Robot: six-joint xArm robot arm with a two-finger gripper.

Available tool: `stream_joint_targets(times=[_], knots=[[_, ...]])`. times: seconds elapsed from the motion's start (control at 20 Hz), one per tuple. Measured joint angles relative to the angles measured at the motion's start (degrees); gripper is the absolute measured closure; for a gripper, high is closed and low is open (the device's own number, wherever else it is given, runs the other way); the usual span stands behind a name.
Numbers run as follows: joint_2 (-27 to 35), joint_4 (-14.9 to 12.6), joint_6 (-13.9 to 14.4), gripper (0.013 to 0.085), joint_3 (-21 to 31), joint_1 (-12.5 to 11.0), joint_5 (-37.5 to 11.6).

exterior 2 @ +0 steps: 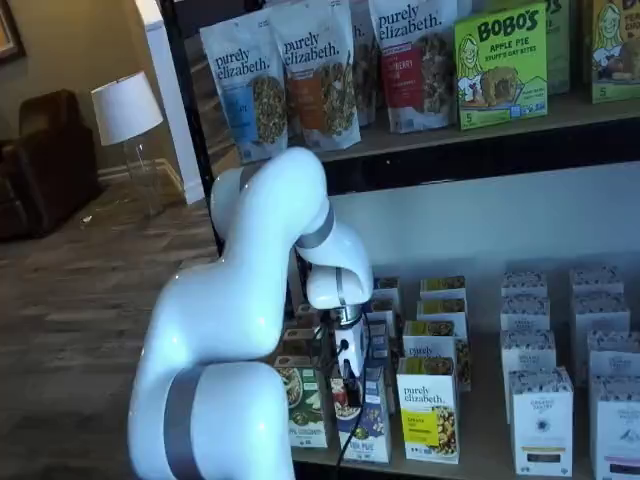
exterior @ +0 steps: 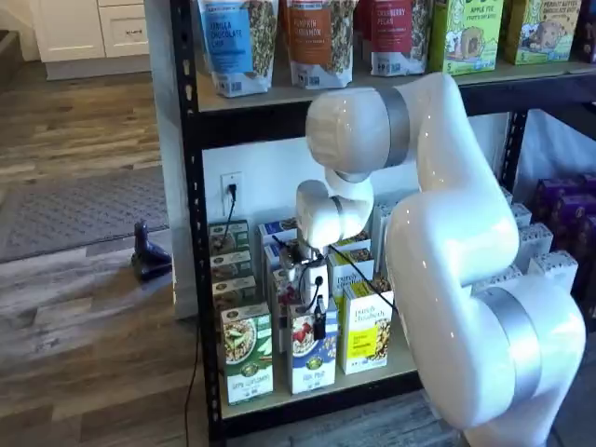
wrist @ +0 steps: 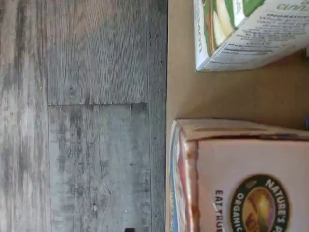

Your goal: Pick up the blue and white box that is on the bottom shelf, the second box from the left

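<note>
Wrist view: the camera looks down past the front edge of the bottom shelf point(wrist: 227, 96) onto grey floorboards point(wrist: 82, 121); the top of the blue and white box point(wrist: 241, 174) fills one corner, and a green-and-white box point(wrist: 241, 29) lies just beside it, a bare strip of shelf between them. Only a dark fingertip of the claw appears here, at the bottom edge.

In both shelf views the blue and white box point(exterior: 313, 349) stands upright at the front of the bottom shelf point(exterior: 307, 396), between the green-and-white box point(exterior: 246, 352) and a yellow box point(exterior: 367, 326). The boxes are ranked in rows with their faces outward, which leaves their tops free to an approach from above. The arm point(exterior: 447, 242) bends down in front of the rack, so that the claw point(exterior: 318, 317) hangs at the target box, its fingertips below the box's top edge.

The shelf views give the row order and the arm's posture, which the wrist view lacks; the wrist view alone shows the box top from above. The fingers are too small and dark against the cable to judge by eye; they appear to stand wide, holding nothing.
</note>
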Motion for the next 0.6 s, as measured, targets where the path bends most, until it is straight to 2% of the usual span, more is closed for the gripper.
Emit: stream_joint_targets(times=[0.4,0.45,0.5,0.6], knots=[[-0.1,1.2,-1.3,0.013,0.5,-0.2,-0.8],[-0.2,1.6,-1.6,0.017,0.7,-0.2,-1.1],[-0.3,1.9,-1.9,0.017,0.7,-0.2,-1.2],[-0.3,2.2,-2.2,0.025,0.6,-0.3,-1.1]])
